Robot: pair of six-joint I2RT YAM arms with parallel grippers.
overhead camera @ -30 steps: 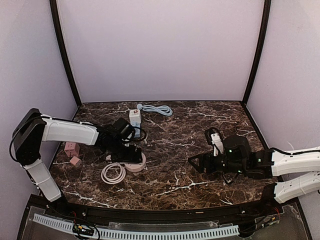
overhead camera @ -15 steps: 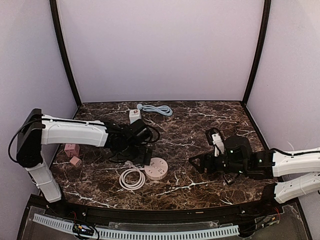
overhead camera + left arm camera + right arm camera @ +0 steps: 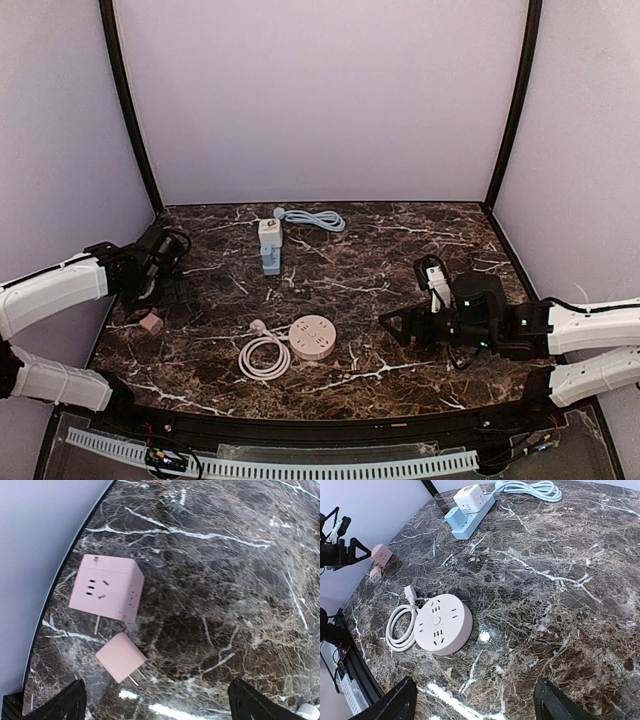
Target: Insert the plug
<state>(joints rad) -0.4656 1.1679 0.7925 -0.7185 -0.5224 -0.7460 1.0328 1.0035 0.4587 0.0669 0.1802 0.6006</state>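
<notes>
Pink plug (image 3: 120, 657) lies beside the pink cube socket (image 3: 105, 587), just ahead of your left tool (image 3: 157, 702), spread wide and empty, seemingly lined up to straddle it.

We log the table (image 3: 400, 240) as a dark marble-look slab with white veining, polished and glossy enough to carry lamp glare. The round socket hub (image 3: 441, 624), the pink cube socket (image 3: 105, 587) and the small pink plug (image 3: 120, 656) read as smooth moulded plastic, matt to satin, and the hub's coiled cord (image 3: 391, 630) has a smooth white sheath. We note the blue power strip (image 3: 467, 522) and the white cube (image 3: 469, 499) on it as similar smooth plastic, faintly glossy.
</notes>
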